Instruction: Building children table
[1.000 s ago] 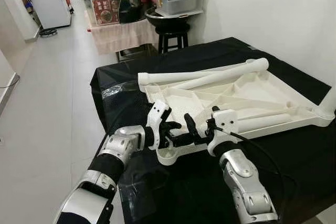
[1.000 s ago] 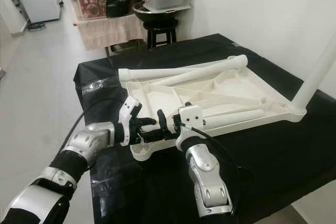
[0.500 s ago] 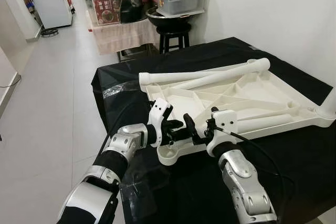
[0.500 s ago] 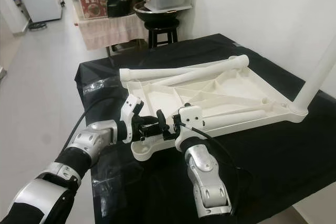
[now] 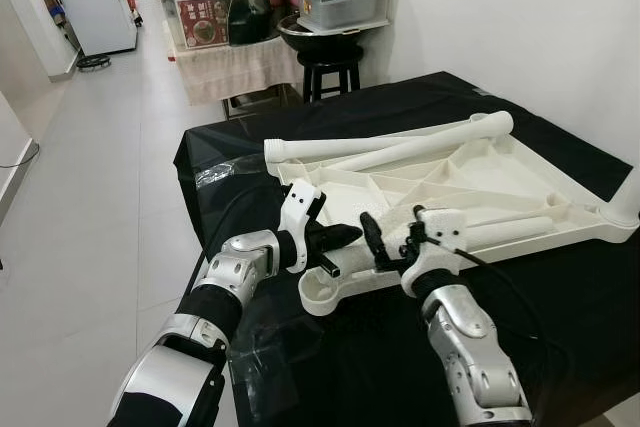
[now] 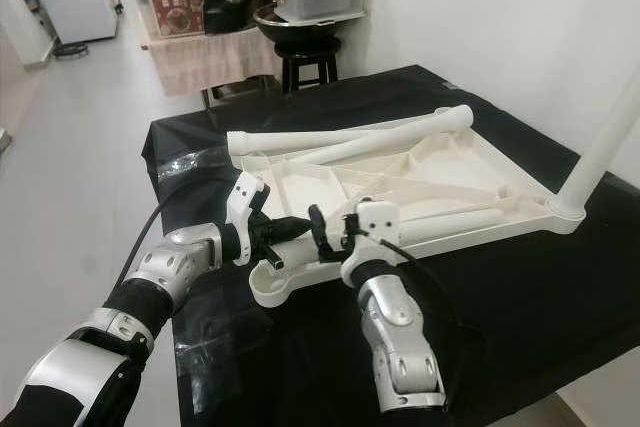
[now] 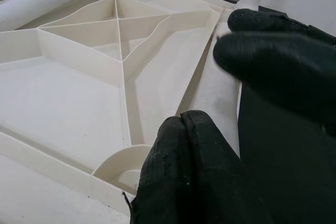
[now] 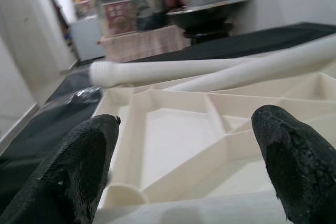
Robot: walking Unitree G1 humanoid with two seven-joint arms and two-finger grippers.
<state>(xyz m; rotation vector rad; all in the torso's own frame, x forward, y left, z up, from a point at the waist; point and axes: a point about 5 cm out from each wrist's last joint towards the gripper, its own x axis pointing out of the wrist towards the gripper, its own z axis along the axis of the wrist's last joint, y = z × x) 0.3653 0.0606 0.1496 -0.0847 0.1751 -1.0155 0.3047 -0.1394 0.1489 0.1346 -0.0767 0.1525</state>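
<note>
The white tabletop (image 5: 450,192) is laid upside down on the black-covered table (image 5: 560,307), ribbed underside up, with loose legs (image 5: 390,144) lying across it. Its near corner socket (image 5: 322,294) is set well back from the table's near edge. The left gripper (image 5: 335,244) is held over that corner, fingers slightly parted, nothing gripped. The right gripper (image 5: 378,247) is positioned just beside it above the tabletop's near rim, fingers spread wide and empty.

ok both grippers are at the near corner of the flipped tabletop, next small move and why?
Probably reach the right gripper to the loose leg lying in the tabletop just beyond it. Its fingers are spread, holding nothing, the near corner socket has no leg, and one leg already stands at the far corner. The left gripper sits at the near rim.
</note>
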